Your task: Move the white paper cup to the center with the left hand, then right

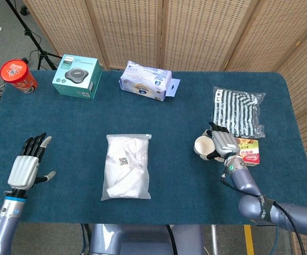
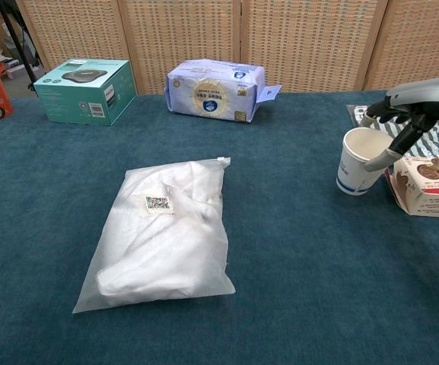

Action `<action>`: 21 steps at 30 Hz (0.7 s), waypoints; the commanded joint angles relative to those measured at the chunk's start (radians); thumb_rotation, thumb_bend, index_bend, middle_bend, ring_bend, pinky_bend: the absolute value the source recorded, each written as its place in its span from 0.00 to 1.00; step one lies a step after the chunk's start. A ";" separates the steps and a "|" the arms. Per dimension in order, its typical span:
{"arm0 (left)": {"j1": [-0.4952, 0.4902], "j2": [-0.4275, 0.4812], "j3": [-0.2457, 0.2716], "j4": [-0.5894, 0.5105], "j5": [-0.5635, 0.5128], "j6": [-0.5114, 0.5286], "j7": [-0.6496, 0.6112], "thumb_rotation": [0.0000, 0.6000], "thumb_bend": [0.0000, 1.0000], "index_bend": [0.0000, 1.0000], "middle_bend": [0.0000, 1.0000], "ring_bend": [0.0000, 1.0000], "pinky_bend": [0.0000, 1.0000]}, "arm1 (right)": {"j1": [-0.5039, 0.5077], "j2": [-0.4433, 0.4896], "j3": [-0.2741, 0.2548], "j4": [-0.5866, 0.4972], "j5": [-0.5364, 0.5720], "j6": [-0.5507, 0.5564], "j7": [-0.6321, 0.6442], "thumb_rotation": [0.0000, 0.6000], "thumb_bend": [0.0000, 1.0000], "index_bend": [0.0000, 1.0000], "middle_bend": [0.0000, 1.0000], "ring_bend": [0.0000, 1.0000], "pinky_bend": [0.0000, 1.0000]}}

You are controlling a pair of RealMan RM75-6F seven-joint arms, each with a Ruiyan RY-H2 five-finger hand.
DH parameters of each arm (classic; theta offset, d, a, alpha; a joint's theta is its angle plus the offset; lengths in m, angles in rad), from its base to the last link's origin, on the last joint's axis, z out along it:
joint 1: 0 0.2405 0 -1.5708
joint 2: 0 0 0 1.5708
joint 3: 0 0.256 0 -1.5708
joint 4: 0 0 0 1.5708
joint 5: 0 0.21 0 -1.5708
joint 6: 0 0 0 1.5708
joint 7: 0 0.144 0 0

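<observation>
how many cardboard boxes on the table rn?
2. The teal box sits at the back left; the snack box is at the right, beside the right robot hand holding the white paper cup. None appear hidden.
</observation>
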 commanded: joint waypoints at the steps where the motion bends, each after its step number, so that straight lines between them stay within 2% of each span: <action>1: 0.000 -0.001 -0.001 0.001 -0.003 -0.002 0.002 1.00 0.14 0.01 0.00 0.00 0.00 | 0.010 -0.028 -0.003 0.049 0.015 -0.028 -0.011 1.00 0.26 0.35 0.00 0.00 0.00; 9: -0.003 -0.007 0.001 0.006 -0.009 -0.016 0.012 1.00 0.14 0.01 0.00 0.00 0.00 | 0.003 -0.044 -0.012 0.114 0.040 -0.064 -0.008 1.00 0.26 0.35 0.00 0.00 0.00; 17: -0.001 -0.004 0.002 -0.001 -0.004 -0.010 0.014 1.00 0.14 0.01 0.00 0.00 0.00 | -0.010 -0.031 -0.009 0.107 0.024 -0.077 0.006 1.00 0.26 0.35 0.00 0.00 0.00; 19: -0.001 -0.003 0.002 -0.002 -0.003 -0.009 0.013 1.00 0.14 0.01 0.00 0.00 0.00 | -0.010 -0.028 -0.010 0.101 0.024 -0.082 0.006 1.00 0.26 0.31 0.00 0.00 0.00; 21: -0.001 -0.002 0.001 -0.004 -0.003 -0.007 0.012 1.00 0.14 0.01 0.00 0.00 0.00 | -0.008 -0.022 -0.012 0.095 0.028 -0.090 0.003 1.00 0.23 0.21 0.00 0.00 0.00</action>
